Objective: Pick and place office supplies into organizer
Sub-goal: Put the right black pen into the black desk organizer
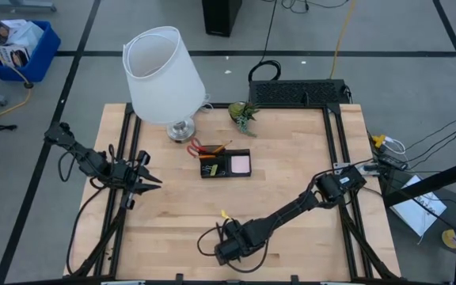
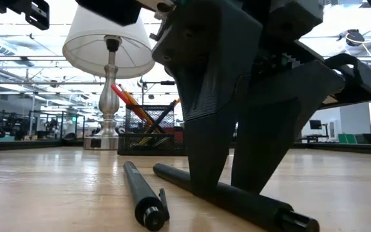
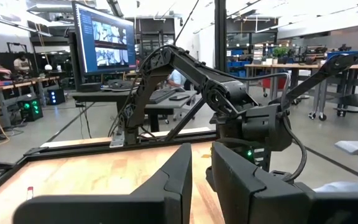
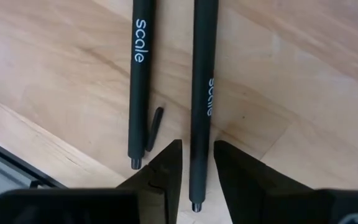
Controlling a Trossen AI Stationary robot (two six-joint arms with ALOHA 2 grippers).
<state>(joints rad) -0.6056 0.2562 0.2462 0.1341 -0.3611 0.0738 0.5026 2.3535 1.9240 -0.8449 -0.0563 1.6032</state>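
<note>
Lying parallel, two black pens (image 4: 201, 93) printed "scale".

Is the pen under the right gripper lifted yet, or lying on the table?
Lying flat. The pen rests on the table between the right gripper's jaws, beside a second pen.

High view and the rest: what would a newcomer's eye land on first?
The big white lampshade on its silver lamp at the table's far left dominates. Next, the right gripper at the near edge, its fingers astride one of two black pens: the straddled pen and the clipped pen beside it. Mid-table sits the small black organizer tray holding a pink sticky-note pad.
</note>
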